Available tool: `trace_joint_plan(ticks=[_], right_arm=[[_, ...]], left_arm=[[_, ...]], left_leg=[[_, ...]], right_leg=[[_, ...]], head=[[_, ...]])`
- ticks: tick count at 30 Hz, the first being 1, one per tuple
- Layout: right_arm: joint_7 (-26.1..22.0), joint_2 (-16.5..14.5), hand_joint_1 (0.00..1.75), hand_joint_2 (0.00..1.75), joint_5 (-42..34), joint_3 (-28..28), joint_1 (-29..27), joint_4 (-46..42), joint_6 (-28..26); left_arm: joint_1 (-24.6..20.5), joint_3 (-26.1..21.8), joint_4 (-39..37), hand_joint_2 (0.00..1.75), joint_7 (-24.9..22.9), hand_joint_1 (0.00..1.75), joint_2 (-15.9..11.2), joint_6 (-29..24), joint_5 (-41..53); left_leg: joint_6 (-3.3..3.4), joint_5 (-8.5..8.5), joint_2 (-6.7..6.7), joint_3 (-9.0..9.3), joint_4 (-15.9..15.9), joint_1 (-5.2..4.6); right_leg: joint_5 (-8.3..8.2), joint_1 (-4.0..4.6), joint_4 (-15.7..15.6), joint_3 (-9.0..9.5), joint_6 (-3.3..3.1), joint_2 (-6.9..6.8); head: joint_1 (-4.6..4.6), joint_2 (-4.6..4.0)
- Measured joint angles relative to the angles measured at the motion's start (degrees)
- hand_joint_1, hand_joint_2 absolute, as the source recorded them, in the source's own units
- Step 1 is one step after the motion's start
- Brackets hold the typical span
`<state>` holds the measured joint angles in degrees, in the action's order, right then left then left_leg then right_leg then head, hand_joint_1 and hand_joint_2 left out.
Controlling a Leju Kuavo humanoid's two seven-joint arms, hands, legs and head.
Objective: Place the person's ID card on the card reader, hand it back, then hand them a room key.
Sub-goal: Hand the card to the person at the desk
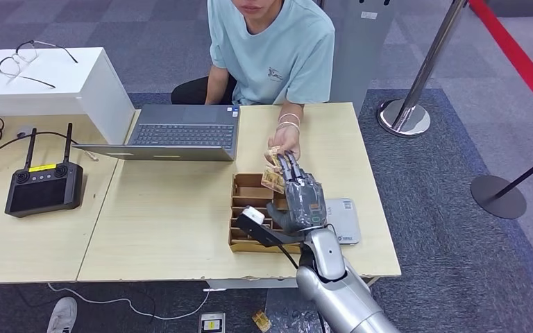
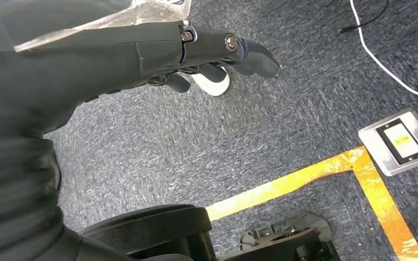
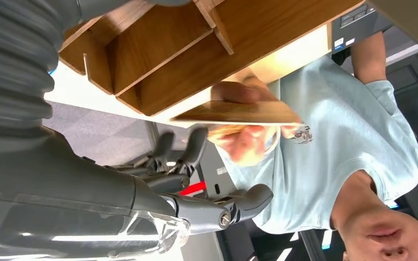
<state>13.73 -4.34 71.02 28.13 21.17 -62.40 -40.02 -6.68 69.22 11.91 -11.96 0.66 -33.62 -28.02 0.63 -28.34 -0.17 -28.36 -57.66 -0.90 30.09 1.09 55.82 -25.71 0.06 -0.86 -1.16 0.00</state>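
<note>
A person's hand [image 1: 286, 139] reaches over the table and holds a tan card [image 1: 272, 154] just beyond the wooden compartment box [image 1: 248, 208]. In the right wrist view that card [image 3: 234, 112] is pinched in the person's fingers. My right hand [image 1: 298, 198] stretches towards it, fingers [image 3: 180, 153] spread just short of the card and holding nothing. Another tan card [image 1: 273, 180] is held in the person's hand above the box's far compartment beside my fingertips. The grey card reader [image 1: 343, 220] lies right of the box. My left hand [image 2: 217, 54] hangs over the carpet with nothing in it.
An open laptop [image 1: 180, 132] sits at the table's far side in front of the seated person [image 1: 271, 48]. A black remote controller [image 1: 41, 186] lies on the left table, glasses [image 1: 28, 59] on a white box. Stanchion bases [image 1: 404, 116] stand on the floor at right.
</note>
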Motion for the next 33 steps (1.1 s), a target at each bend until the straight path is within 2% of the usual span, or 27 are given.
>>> trace_joint_plan(ticks=[10, 22, 33], right_arm=[[-0.5, 0.2, 0.0, 1.75, -0.4, -0.1, -0.3, -0.7, 0.0], [-1.7, 0.7, 0.0, 1.75, -1.2, -1.8, -2.0, -9.1, -0.1], [-1.7, 1.1, 0.0, 1.75, -1.2, -2.1, -2.4, -11.9, -0.1]], left_arm=[[0.0, 0.0, 0.0, 1.75, 0.0, 0.0, 0.0, 0.0, -0.1], [0.2, 0.0, 0.0, 1.75, 0.0, 0.0, 0.0, 0.0, -0.4], [0.2, 0.0, 0.0, 1.75, 0.0, 0.0, 0.0, 0.0, -0.4]], left_leg=[[-0.01, 0.01, 0.0, 0.0, 0.0, 0.03], [-0.01, 0.01, 0.01, -0.01, 0.0, 0.02], [-0.01, 0.01, 0.01, -0.01, 0.0, 0.02]], right_leg=[[0.0, 0.03, 0.0, 0.0, -0.01, 0.0], [0.0, 0.02, 0.0, -0.02, 0.0, 0.01], [0.0, 0.02, 0.0, -0.02, 0.0, 0.01]], head=[[0.0, 0.0], [0.0, 0.0], [0.01, 0.0]])
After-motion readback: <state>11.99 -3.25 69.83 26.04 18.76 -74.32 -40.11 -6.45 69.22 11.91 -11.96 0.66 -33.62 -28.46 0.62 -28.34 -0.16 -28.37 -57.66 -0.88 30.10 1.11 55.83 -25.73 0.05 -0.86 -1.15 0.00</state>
